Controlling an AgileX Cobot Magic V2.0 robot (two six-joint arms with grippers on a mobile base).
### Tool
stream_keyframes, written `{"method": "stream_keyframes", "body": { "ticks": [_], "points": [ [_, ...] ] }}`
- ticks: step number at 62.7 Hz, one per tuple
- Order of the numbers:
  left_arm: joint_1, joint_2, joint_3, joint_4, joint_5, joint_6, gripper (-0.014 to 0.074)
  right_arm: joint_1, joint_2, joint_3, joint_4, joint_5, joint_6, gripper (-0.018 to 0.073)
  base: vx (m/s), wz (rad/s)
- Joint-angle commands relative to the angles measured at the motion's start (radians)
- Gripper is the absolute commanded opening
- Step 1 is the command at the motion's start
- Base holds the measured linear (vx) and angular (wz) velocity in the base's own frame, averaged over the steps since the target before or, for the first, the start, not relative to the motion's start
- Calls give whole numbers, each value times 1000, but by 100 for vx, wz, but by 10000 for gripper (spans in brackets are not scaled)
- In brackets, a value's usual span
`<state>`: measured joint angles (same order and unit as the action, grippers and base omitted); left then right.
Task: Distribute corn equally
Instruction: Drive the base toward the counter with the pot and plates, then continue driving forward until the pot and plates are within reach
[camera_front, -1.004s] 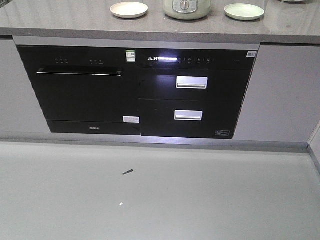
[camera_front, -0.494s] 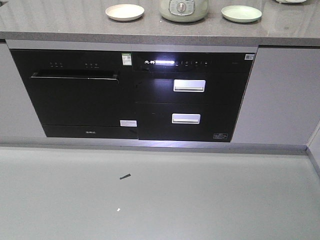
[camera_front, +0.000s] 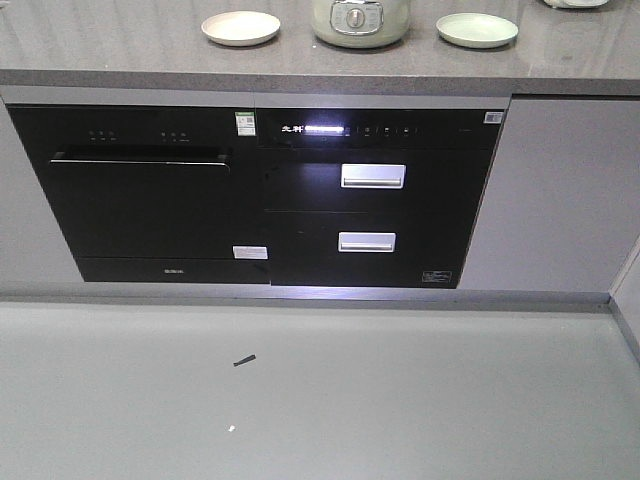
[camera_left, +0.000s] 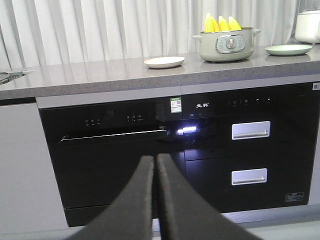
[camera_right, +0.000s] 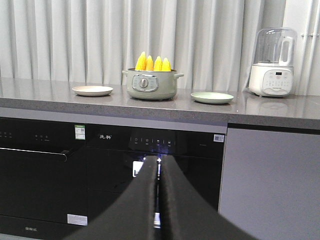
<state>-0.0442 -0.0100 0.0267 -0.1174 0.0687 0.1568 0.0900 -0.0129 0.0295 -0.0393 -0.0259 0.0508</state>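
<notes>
Four cobs: the corn (camera_right: 154, 63) stands tips-up in the pot (camera_right: 149, 84) at mid-counter (camera_right: 40, 95); the tips crowd together.
Plates: the cream plate (camera_right: 92, 90) lies left of the pot and the green plate (camera_right: 212, 97) right of it, each near the pot but apart, and both hold nothing.
Left gripper (camera_left: 153, 159): your fingers are pressed tight together with nothing between them, low in front of the oven (camera_left: 112, 150).
Right gripper (camera_right: 159, 160): the same, fingers pinched together and empty, below counter height.
Stage: by the look of it no cob is dealt yet, and two per plate is your aim.
Risk, reach: you are well short of the counter, so stretching from here could bring an arm against its edge.
Risk, fingers: if you go in with them together, you shove the cobs instead of gripping one.
Risk, crowding: lifting one cob may drag its neighbour out or rock the pot.
Risk, rolling: cobs are round and tapered and the plates shallow, so one set down off-centre could roll off.
Risk, blender (camera_right: 272, 70): it stands beyond the green plate, where a wide swing of your right arm could strike it.
</notes>
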Motion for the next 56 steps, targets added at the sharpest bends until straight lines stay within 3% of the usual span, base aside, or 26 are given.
{"method": "stream_keyframes", "body": {
  "ticks": [1,56],
  "points": [
    [1,-17,3,-2,-69,-9,-7,0,-5,8,-8,-79,-3,-4,5,-3],
    [1,-17,3,-2,-69,-9,-7,0,-5,8,-8,-79,-3,-4,5,-3]
  ]
}}
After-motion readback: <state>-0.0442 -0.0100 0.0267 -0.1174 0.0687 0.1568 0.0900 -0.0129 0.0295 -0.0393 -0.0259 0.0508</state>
